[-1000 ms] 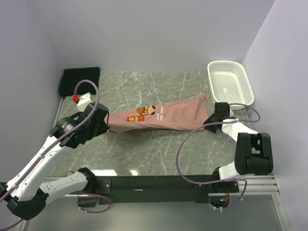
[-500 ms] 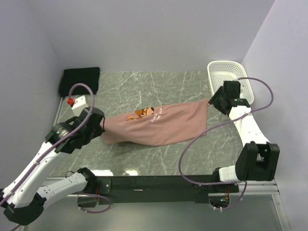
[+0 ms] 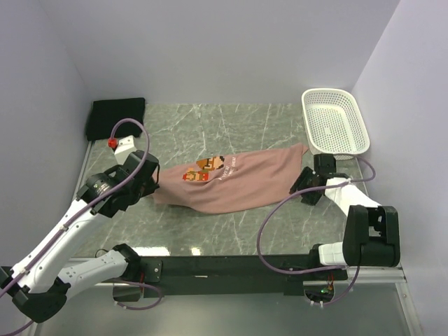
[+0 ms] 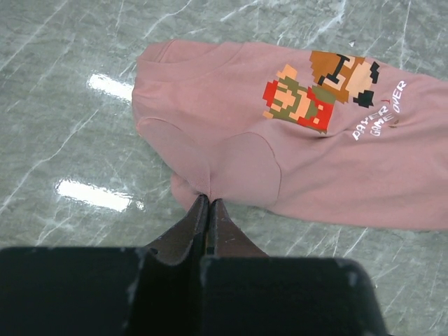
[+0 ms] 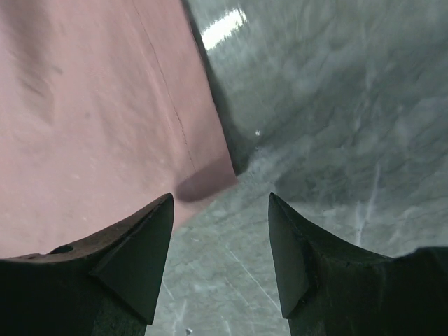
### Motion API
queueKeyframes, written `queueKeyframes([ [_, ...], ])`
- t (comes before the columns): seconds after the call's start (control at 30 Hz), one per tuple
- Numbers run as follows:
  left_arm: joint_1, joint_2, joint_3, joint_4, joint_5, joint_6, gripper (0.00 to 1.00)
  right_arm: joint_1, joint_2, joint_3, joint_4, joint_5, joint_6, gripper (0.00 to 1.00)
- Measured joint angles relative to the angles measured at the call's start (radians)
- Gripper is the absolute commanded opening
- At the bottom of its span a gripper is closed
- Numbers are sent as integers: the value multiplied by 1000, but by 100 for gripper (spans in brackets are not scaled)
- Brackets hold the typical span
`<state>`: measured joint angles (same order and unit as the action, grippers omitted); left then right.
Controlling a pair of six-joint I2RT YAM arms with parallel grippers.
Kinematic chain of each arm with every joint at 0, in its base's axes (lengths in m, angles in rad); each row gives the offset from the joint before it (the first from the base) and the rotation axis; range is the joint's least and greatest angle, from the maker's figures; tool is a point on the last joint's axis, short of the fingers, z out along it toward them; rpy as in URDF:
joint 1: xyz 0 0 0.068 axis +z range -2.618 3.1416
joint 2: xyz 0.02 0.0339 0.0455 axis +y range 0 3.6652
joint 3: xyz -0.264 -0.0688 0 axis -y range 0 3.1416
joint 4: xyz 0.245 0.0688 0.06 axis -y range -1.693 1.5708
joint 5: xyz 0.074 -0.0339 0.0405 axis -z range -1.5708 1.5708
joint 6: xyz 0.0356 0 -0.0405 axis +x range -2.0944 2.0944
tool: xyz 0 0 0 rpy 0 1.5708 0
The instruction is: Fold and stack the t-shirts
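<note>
A salmon-pink t-shirt [image 3: 234, 180] with a pixel cartoon print lies stretched across the middle of the table. My left gripper [image 3: 152, 189] is shut on a pinch of cloth at the shirt's left end; in the left wrist view the jaws [image 4: 208, 201] meet on a fold beside the sleeve of the pink shirt [image 4: 301, 161]. My right gripper [image 3: 299, 189] is open just off the shirt's right lower corner. In its wrist view the gripper [image 5: 220, 203] holds nothing, and the pink cloth [image 5: 91, 119] ends just ahead of it. A black folded t-shirt [image 3: 115, 117] lies at the back left corner.
A white mesh basket [image 3: 334, 129] stands at the back right, close behind my right arm. Bare marble table [image 3: 231, 224] lies between the shirt and the arm bases. Walls close in on the left, back and right.
My right gripper opened and let go of the shirt's right end, then dropped back beside the corner. The shirt, narrow a second ago, now lies wider and flatter. My left gripper kept its grip.
</note>
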<state>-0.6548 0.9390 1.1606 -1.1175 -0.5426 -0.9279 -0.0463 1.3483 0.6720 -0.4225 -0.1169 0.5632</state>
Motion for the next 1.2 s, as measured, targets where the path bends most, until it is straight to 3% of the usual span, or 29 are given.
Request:
queueKeyframes([
  [0.2,4,-14,0,11,0,0,1,0,11,-52,109,-69,51,57],
  [0.3,6,-21,-2,13,-4,1,1,0,38,-57,169,-96,71,38],
  [0.33,6,-24,-5,15,-8,2,1,0,47,-57,180,-98,76,23],
  [0.43,8,-36,-17,15,-26,3,1,0,58,-57,197,-102,78,1],
  [0.6,10,-82,-18,15,-63,18,1,0,-31,-54,123,-61,60,0],
  [0.8,10,-166,-13,14,-61,84,1,0,-359,16,-77,57,18,0],
  [0.9,10,-170,-3,22,-58,122,1,0,-376,107,-124,75,11,1],
  [0.97,13,-148,0,44,-60,148,1,0,-301,197,-153,71,0,3],
  [1.07,41,-64,-1,112,-71,203,1,5,-39,440,-196,48,-27,6],
  [1.17,129,48,-8,228,-63,261,1,20,259,707,-210,46,-43,22],
  [1.2,163,90,-16,275,-51,280,1,26,357,796,-211,49,-50,34],
])
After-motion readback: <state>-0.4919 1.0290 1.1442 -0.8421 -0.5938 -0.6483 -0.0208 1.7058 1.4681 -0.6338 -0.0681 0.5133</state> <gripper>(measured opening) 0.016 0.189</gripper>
